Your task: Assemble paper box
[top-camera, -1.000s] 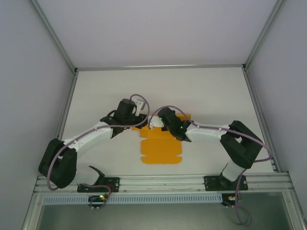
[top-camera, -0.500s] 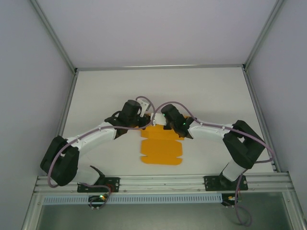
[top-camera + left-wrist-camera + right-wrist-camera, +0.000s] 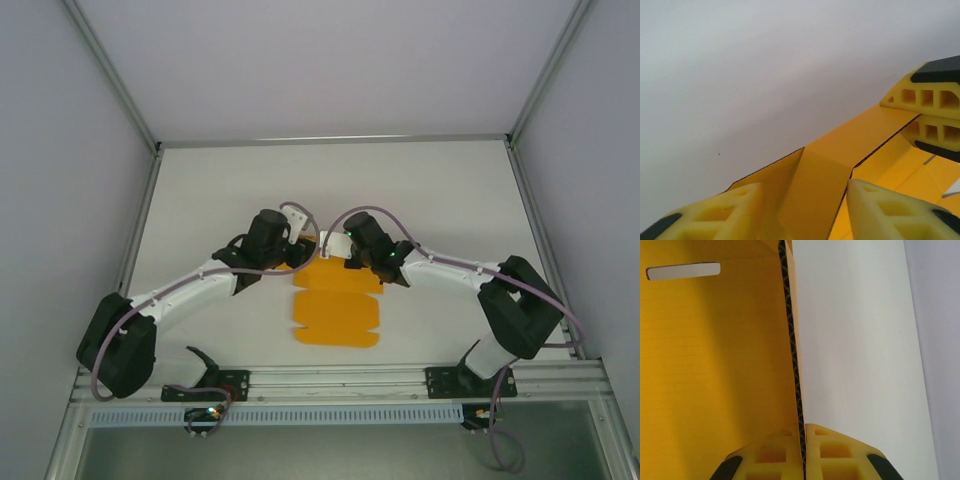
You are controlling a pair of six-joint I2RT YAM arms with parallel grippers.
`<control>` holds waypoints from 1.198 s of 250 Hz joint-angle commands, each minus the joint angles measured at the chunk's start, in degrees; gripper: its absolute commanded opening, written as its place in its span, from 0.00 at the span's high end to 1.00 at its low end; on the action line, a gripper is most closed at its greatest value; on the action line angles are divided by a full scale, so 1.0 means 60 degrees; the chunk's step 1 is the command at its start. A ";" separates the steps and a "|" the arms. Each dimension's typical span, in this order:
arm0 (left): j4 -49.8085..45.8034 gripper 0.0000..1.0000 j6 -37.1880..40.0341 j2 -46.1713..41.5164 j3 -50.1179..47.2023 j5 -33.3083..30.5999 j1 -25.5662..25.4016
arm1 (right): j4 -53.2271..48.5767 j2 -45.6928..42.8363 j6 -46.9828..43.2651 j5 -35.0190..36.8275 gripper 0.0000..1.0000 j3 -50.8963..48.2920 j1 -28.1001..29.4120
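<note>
The paper box [image 3: 337, 305], at this stage an orange-yellow die-cut card sheet, is seen lying mostly flat on the white worktop [image 3: 420, 190], in the near half and about midway between left and right. Its scalloped near end is turned toward the arm bases, and its far end is taken up between the two tools. The left tool [image 3: 300, 245] is brought in from the left at that far end, and the right tool [image 3: 335, 252] from the right, the two being set close together. In the left wrist view the left tool [image 3: 805, 192] is shown with its jaws standing apart, a raised, creased flap [image 3: 840, 145] being straddled between them; whether the card is actually pressed there cannot be told. At the right of the same view the right tool [image 3: 912, 116] is seen clamped on the far edge of that flap. In the right wrist view the right tool [image 3: 803, 450] is shown fully closed on an upright card wall seen edge-on, with a cut slot [image 3: 682, 271] in the orange panel to its left and bare worktop to its right.
</note>
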 commanded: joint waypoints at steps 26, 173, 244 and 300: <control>-0.0183 0.43 0.0736 -0.0612 -0.0565 0.0865 0.0093 | -0.0300 -0.0674 0.0215 -0.1424 0.96 0.0220 -0.0196; 0.1289 0.97 0.0943 -0.1107 -0.1146 -0.0508 -0.0012 | -0.1230 -0.0765 0.0279 -0.1535 0.90 0.0535 -0.0255; 0.1854 1.00 0.0967 -0.1595 -0.1716 -0.0936 0.0046 | -0.1472 -0.0863 0.0270 -0.0619 0.84 0.0177 -0.0552; 0.1675 1.00 0.0946 -0.1181 -0.1517 -0.0863 0.0065 | -0.1272 -0.1115 0.0258 -0.0706 0.88 0.0040 -0.0607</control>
